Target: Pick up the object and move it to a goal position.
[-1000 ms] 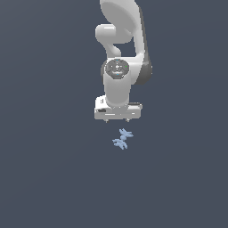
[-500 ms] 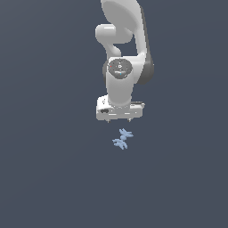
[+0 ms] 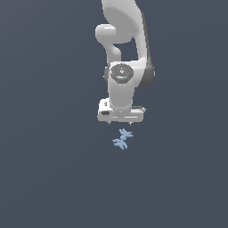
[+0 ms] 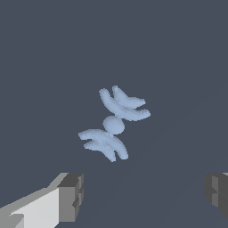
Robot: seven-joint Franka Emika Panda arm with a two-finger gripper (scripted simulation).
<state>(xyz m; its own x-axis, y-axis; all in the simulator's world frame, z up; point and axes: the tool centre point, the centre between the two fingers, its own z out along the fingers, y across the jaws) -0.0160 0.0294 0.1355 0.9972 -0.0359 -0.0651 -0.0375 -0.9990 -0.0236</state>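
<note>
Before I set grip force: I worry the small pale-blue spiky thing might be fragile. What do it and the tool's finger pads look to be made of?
The small pale-blue spiky object looks like matte plastic: one flat colour, soft shading, no gloss; a render leaves hardness open. The white tool looks like smooth painted metal or plastic, and its dark grey finger pads look ribbed, perhaps rubber.

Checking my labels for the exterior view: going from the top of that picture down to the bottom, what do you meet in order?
Arm → pincer, open → pale-blue spiky object, lying apart from the pincer, on the dark floor.
</note>
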